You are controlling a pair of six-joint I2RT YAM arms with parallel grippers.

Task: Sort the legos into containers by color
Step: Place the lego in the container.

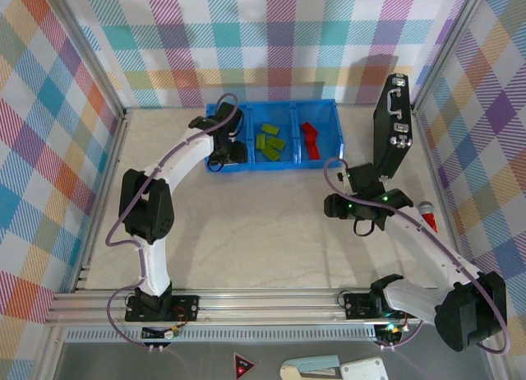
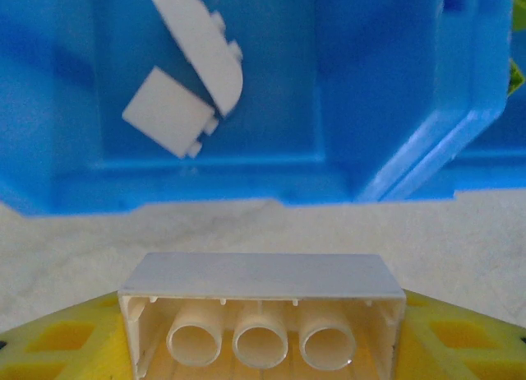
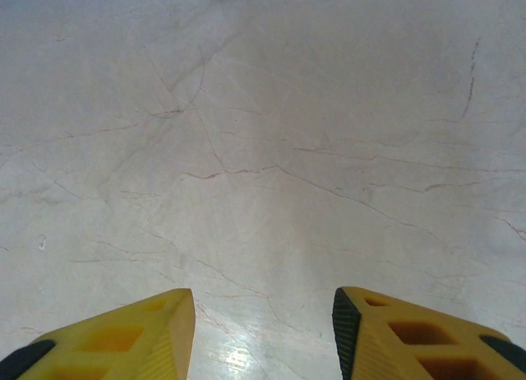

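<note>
- Left wrist view: a cream brick (image 2: 261, 314) sits pinched between the yellow jaws of the left gripper (image 2: 261, 335), its hollow underside with three round tubes facing the camera.
- The jaws are closed to the brick's width, one pad against each short end.
- The held brick hangs over the table (image 2: 460, 240), near the front wall of the blue tray (image 2: 386, 84).
- Two white legos (image 2: 168, 111) lie on the floor of the left compartment, one square-cornered and one rounded, touching each other.
- Top external view: green legos (image 1: 269, 143) lie in the middle compartment and red legos (image 1: 310, 139) in the right one.
- Right gripper (image 3: 263, 331): jaws partly open with nothing between them, bare marbled table below.
- A black case (image 1: 393, 129) stands upright just right of the tray.
</note>
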